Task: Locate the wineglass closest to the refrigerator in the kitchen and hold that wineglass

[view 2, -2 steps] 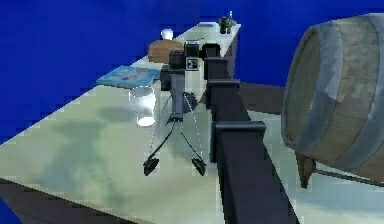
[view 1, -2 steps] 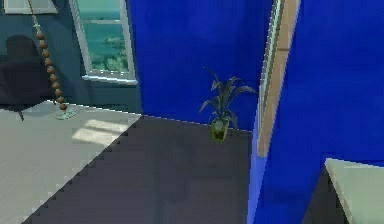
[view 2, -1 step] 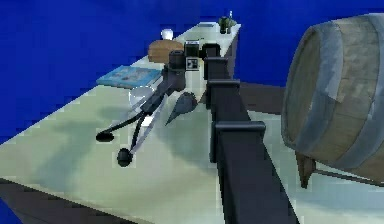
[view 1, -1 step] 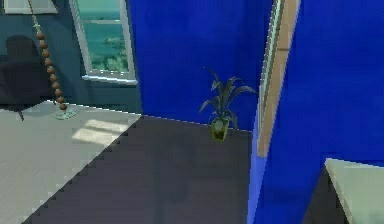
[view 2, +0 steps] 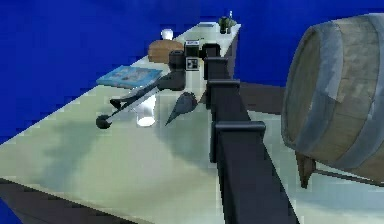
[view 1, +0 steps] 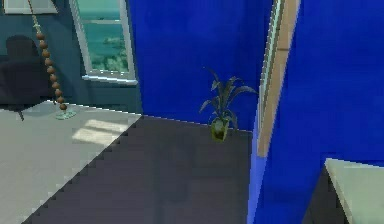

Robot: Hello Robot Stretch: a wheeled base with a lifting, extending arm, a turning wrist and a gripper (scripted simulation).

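Arm: dark bar, runs up over pale worktop to claw.
Claw: low over worktop; spread or pressed together, can't tell; holding anything, can't tell.
Barrel: wooden, on stand, near claw, to its right in arm side view.
Blue book: flat on worktop, just left of claw.
Brown lump: beyond claw, near.
White blob: small, at brown lump's top, beyond claw; poss. the wineglass, too small to be sure.
Plant: worktop's far end, well past claw.
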